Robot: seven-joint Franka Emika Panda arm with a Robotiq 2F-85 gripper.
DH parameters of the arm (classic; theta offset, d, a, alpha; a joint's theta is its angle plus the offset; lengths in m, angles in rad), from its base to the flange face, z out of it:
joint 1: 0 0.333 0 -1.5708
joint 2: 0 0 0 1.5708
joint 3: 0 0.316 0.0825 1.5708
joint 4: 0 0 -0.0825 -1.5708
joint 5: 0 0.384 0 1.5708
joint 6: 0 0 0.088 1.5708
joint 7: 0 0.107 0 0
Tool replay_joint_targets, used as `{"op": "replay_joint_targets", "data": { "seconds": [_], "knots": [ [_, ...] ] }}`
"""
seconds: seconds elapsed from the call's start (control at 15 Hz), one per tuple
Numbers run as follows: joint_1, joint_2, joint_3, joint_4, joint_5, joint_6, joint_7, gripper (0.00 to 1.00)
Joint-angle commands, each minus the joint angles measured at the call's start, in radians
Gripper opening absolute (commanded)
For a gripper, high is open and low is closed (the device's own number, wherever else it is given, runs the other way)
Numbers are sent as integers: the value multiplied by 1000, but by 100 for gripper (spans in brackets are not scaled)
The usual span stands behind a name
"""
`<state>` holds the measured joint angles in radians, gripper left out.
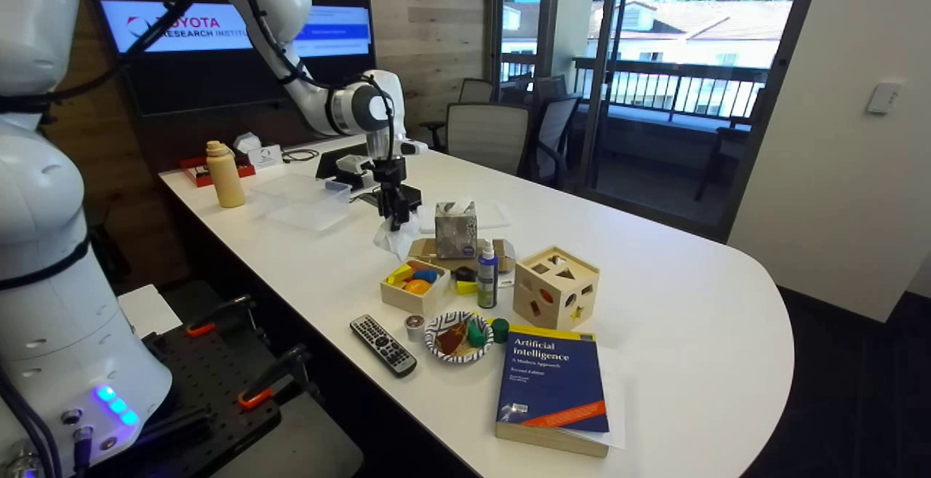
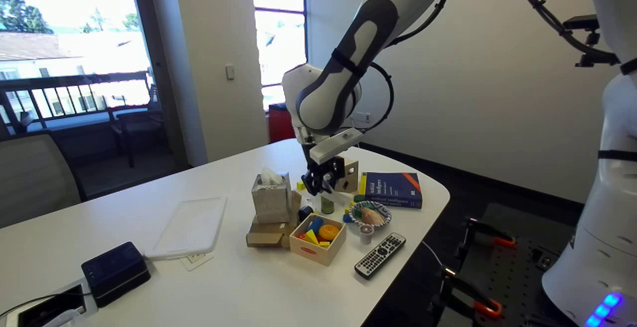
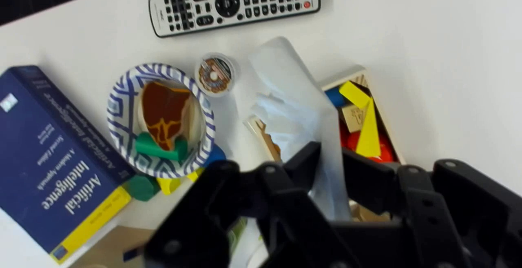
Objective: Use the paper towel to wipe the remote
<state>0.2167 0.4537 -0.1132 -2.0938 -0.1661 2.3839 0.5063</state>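
Book (image 3: 61, 153) at 9 o'clock from your gripper (image 3: 332, 166) in the wrist view, face up. Bowl (image 3: 122, 109) between 9 and 10, brown piece (image 3: 163, 107) and green block (image 3: 157, 145) in it. Pod (image 3: 214, 74) at 10, just beside the bowl. Remote (image 3: 234, 5) at 11, flat on the table (image 3: 448, 56), face up. Your gripper's pinching the towel (image 3: 312, 117), which sticks out toward 11; towel and remote are apart in both exterior views. Box (image 3: 344, 78) at 1, blocks (image 3: 369, 135) inside.
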Motion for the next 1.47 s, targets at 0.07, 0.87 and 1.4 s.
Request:
{"op": "replay_joint_targets", "data": {
  "seconds": [0.07,0.87,1.4],
  "knots": [
    [-45,-86,-2,-217,31,136,56,2],
    [-43,66,0,-446,200,581,120,2],
    [88,197,-55,-365,271,611,139,2]
  ]
}}
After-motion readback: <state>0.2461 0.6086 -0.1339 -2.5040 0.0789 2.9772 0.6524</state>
